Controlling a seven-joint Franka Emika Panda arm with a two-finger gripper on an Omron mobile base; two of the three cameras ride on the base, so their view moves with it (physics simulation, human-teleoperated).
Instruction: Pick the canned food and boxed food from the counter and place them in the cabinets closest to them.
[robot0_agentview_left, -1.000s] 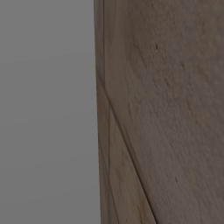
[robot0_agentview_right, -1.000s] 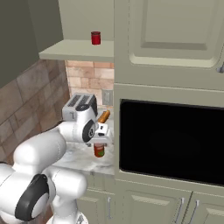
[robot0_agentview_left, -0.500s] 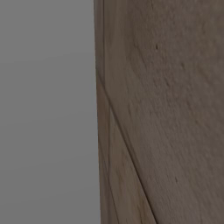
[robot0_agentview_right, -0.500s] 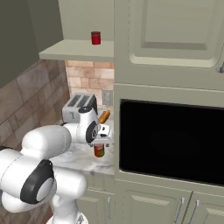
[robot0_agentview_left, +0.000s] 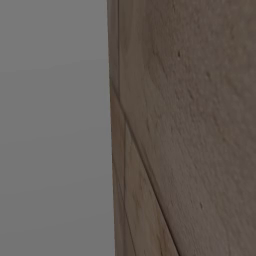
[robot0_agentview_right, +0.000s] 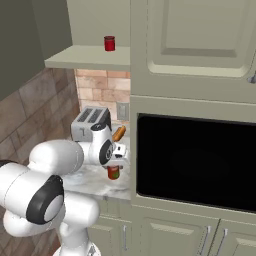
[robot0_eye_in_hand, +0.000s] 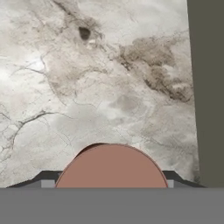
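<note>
**The can sits right under the hand**

The gripper (robot0_agentview_right: 116, 161) hangs low over the counter (robot0_agentview_right: 90, 176), just in front of the toaster (robot0_agentview_right: 91, 122). Right below it stands the canned food (robot0_agentview_right: 114, 172), upright on the stone. In the hand view the round brownish top of the can (robot0_eye_in_hand: 111, 167) sits at the bottom middle, between the fingers. So the can is straight down from the hand, and its long way points up at the hand. My guess is the next move is a grab and then a lift.

I cannot tell if the fingers are apart or closed on the can. They show on either side of the can top in the hand view, but the hand blocks them in the right base view.

A small red thing (robot0_agentview_right: 109, 43) stands on the open shelf (robot0_agentview_right: 85, 58) high above the counter. It looks round, like a jar or can, but it is too small to be sure.

An orange thing (robot0_agentview_right: 119, 133) pokes out behind the hand; I cannot make out what it is. The left base view faces a brown wall (robot0_agentview_left: 190, 125) up close.
</note>
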